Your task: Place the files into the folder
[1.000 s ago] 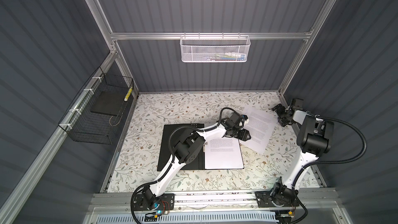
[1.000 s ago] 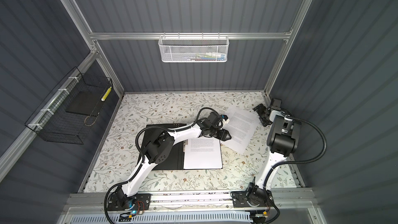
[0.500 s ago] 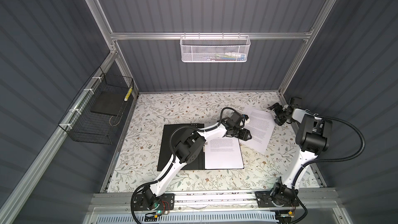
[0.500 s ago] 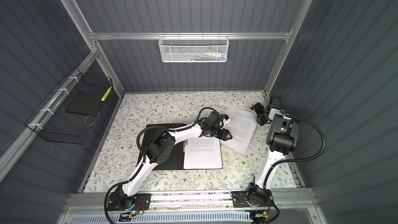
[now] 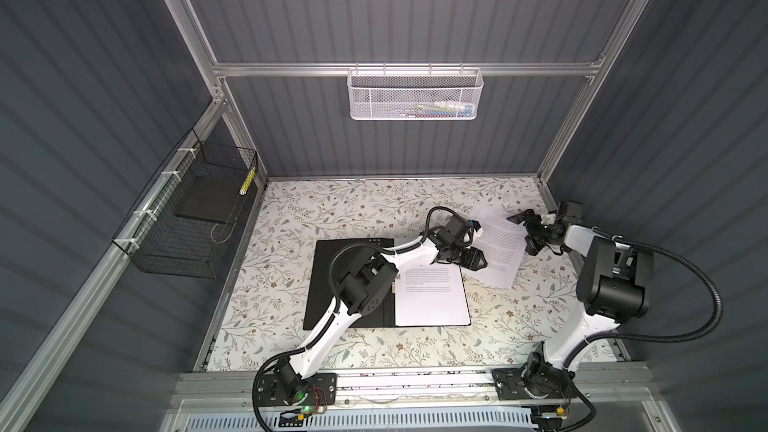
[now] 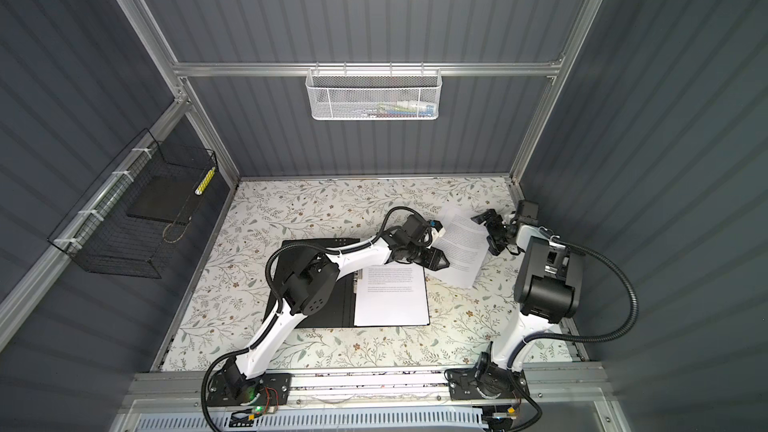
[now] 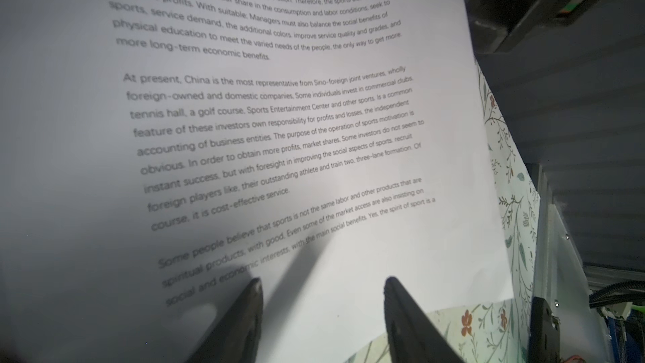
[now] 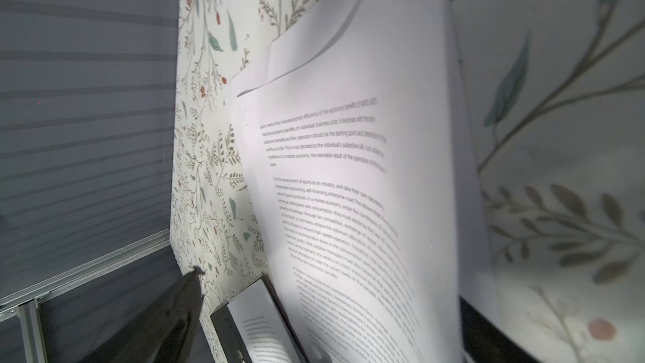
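A table (image 5: 332, 209) covered in a floral print is seen in both top views. The folder (image 5: 376, 320) is laid open and flat on it at the middle, black inside facing up. A black wire basket (image 5: 183, 234) is hung on the left wall and a white mesh basket (image 5: 415, 93) on the back rail. One printed sheet (image 5: 432, 301) is lodged on the folder's right half. The remaining files (image 5: 500, 255) are spread askew on the table just beyond the folder's far right corner, the upper sheets curled up at one end in the right wrist view.

The left gripper (image 5: 478, 261) is stretched across the folder onto the near-left corner of the files. Its fingers (image 7: 254, 309) are parted about halfway over the paper, and nothing is clasped between them. The right gripper (image 5: 524, 233) is held at the files' right edge with the jaws spread wide. The paper's edge is reached in between them but is not clamped.
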Tool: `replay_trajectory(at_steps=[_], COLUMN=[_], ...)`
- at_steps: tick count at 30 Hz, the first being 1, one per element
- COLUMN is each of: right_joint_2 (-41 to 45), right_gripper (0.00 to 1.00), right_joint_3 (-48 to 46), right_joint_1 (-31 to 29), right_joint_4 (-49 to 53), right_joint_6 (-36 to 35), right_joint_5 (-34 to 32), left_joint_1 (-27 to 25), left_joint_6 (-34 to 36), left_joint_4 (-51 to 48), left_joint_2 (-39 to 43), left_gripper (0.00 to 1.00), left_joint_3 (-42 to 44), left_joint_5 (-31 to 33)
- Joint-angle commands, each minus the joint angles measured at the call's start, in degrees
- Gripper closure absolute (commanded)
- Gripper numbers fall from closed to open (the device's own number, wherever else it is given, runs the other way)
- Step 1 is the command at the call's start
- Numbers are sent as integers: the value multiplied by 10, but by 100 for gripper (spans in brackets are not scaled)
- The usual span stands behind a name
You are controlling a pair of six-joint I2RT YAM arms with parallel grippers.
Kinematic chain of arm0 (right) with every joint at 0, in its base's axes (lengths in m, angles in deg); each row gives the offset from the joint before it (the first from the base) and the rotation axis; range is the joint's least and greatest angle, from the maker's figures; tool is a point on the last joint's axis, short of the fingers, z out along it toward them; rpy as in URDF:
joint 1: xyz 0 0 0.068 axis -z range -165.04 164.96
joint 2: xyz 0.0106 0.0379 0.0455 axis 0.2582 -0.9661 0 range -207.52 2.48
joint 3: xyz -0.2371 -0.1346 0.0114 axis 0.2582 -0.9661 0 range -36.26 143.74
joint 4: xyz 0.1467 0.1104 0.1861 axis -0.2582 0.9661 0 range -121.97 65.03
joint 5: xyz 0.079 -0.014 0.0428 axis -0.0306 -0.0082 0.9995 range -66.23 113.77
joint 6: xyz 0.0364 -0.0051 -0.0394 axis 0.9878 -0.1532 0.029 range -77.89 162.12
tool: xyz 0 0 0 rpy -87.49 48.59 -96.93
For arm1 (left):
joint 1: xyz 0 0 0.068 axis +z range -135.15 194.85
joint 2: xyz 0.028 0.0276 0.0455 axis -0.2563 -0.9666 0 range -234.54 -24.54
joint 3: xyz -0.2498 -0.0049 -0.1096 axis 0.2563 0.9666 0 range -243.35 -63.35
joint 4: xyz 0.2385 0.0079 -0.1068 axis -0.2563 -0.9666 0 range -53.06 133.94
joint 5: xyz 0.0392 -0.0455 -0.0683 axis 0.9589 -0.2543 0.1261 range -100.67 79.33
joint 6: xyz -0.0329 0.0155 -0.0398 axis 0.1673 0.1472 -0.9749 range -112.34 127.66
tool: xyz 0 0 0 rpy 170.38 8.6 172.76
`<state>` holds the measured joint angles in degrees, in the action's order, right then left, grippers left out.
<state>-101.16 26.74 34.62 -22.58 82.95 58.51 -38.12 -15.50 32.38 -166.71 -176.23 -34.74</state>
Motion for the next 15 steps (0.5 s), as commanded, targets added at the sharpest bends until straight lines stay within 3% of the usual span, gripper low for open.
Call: replay_trajectory(at_steps=[1,5,11,15], right_joint_2=[29,39,39,66], right_gripper=[9,17,40,64], right_joint_3=[-25,-50,-77,-113], right_joint_1=[-4,-4,-5,-5], right_joint_4=[-17,-30,-46,-59], right_joint_6=[-7,-5,-2,3], right_joint_5=[-4,-8,-5,-20], left_joint_1=[-4,-4,-3,-2], left_joint_6=[-10,-13,-17,-19], left_joint_4=[-22,-17,-7,-4], left_joint_2=[-25,-22,-15,-9], left_gripper=[43,43,43,42], left_joint_3=[7,13,24,26], left_joint_5=[1,-1,-7,-7])
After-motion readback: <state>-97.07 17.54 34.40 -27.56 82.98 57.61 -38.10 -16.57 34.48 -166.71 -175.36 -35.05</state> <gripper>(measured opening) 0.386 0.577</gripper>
